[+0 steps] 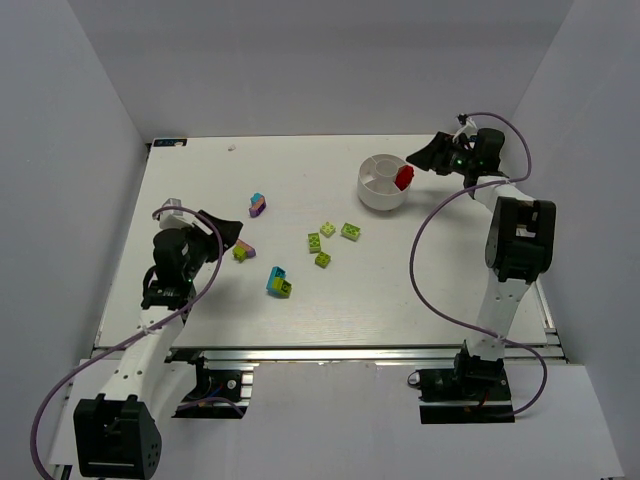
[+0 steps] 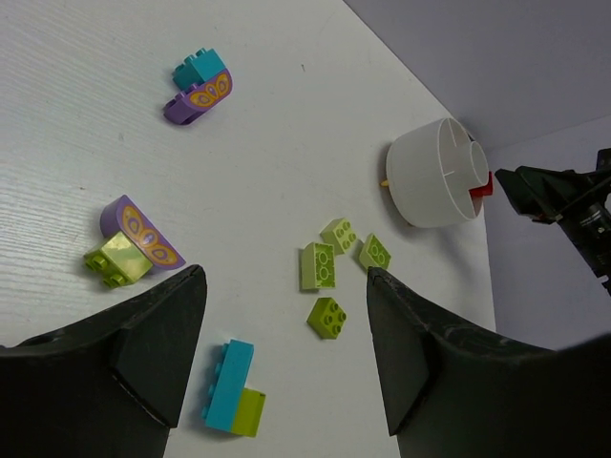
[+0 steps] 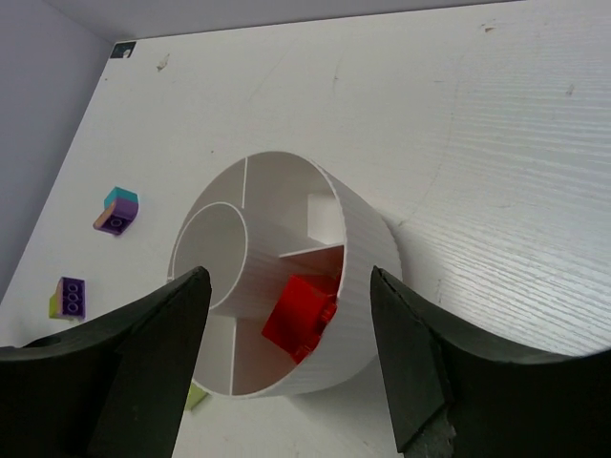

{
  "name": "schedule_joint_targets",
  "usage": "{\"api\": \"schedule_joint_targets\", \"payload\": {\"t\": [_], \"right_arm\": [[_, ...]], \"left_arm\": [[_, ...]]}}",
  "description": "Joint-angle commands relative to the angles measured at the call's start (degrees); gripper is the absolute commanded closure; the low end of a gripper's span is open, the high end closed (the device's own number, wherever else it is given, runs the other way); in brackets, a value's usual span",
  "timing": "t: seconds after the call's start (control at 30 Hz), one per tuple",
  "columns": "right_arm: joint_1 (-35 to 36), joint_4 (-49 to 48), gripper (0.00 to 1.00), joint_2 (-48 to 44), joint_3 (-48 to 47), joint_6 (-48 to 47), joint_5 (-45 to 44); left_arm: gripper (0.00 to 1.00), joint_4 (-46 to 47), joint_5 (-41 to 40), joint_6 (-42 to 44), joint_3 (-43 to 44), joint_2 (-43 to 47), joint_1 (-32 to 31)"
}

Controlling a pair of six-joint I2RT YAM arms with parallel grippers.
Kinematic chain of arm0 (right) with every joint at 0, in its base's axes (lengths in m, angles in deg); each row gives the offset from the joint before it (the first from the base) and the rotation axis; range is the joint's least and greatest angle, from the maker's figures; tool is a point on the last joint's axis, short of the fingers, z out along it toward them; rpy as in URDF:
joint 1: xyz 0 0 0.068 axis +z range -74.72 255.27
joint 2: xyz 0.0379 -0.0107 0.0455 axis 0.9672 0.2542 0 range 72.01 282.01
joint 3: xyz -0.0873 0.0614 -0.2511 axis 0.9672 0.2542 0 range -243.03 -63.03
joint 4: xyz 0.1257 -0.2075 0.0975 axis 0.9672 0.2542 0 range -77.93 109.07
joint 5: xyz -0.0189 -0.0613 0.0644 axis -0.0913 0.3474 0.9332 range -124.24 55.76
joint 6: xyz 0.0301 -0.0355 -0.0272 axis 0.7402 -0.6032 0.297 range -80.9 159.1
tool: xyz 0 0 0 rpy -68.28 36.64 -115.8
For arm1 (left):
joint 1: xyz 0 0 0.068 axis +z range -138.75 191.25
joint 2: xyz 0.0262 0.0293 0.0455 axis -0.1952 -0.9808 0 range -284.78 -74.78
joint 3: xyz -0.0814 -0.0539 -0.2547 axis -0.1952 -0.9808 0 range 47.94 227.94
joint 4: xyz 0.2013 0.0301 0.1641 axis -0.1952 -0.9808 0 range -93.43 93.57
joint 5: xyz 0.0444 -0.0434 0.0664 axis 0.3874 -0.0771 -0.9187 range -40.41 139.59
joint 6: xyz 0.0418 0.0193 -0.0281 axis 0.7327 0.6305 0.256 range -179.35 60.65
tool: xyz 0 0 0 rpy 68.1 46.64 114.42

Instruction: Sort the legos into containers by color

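Observation:
The white round dish [image 1: 376, 189] stands at the back right of the table, and a red brick [image 3: 301, 315] lies in one of its wedge compartments. My right gripper [image 3: 286, 277] hangs open just above that dish, holding nothing. Several loose lime bricks [image 1: 323, 243] lie mid-table. A cyan and lime clump [image 2: 232, 389] sits below my open left gripper [image 2: 284, 277]. A purple and lime clump [image 2: 134, 246] rests just off its left finger. Farther back lies a cyan and purple clump [image 1: 257, 204].
Grey enclosure walls stand close on the left, back and right of the white table [image 1: 450, 290]. An aluminium rail [image 1: 330, 352] runs along the near edge. Purple cables [image 1: 430, 240] loop from both arms.

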State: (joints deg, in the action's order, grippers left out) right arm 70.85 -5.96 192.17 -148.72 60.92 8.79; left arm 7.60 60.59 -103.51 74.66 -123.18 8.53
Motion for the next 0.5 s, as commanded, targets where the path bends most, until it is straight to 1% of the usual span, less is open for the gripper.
{"api": "schedule_joint_targets", "payload": {"t": [0.0,0.03,0.07,0.1,0.13,0.17,0.2,0.23,0.3,0.33,0.37,0.4,0.43,0.47], "right_arm": [[-0.8,0.6,0.27,-4.1,-1.1,-4.0,2.8],[-0.9,1.7,0.27,-4.8,-1.4,-7.8,3.1],[-0.9,3.7,0.26,-6.7,-1.7,-9.9,3.8],[-0.9,4.9,0.26,-7.6,-1.7,-12.2,4.3],[-0.9,7.0,0.24,-8.4,-2.1,-18.8,4.3],[-0.7,11.6,0.19,-10.0,-2.7,-21.4,4.3],[-0.7,13.3,0.15,-10.8,-3.8,-25.1,4.3],[-0.8,15.4,0.11,-11.7,-4.2,-32.0,4.4],[-0.6,19.7,0.11,-15.6,-3.0,-39.9,3.2],[-0.5,19.6,0.11,-17.3,-1.6,-43.4,1.7],[-0.2,19.4,0.11,-20.7,0.1,-50.1,-1.4],[-0.1,17.3,0.1,-22.1,1.7,-52.1,-3.1],[-0.2,15.8,0.11,-23.5,5.0,-52.1,-5.6],[-0.2,15.2,0.1,-24.9,5.6,-50.8,-9.2]], "left_arm": [[0.23,-4.3,-1.1,3.5,5.8,-0.9,0.0],[0.23,-7.9,-2.8,5.0,7.8,-1.8,0.0],[0.24,-14.1,-3.8,6.6,12.7,-4.3,0.0],[0.26,-16.6,-4.4,9.7,15.1,-5.7,0.0],[0.29,-19.0,-5.0,11.0,17.1,-7.3,0.0],[0.39,-22.4,-5.1,11.9,20.7,-8.8,0.0],[0.47,-23.4,-4.8,13.3,21.9,-11.8,0.0],[0.54,-24.2,-3.6,13.6,22.9,-13.1,0.0],[0.66,-25.7,-2.6,13.5,25.0,-17.0,-0.1],[0.66,-26.1,-2.2,13.2,25.4,-18.1,-0.2],[0.66,-26.9,-2.1,12.9,25.7,-19.3,-0.4],[0.63,-27.1,-2.2,12.6,26.6,-20.3,-1.3],[0.58,-27.5,-2.6,12.5,27.2,-22.5,-2.1],[0.52,-28.5,-3.5,12.4,27.8,-23.6,-3.0]]}}
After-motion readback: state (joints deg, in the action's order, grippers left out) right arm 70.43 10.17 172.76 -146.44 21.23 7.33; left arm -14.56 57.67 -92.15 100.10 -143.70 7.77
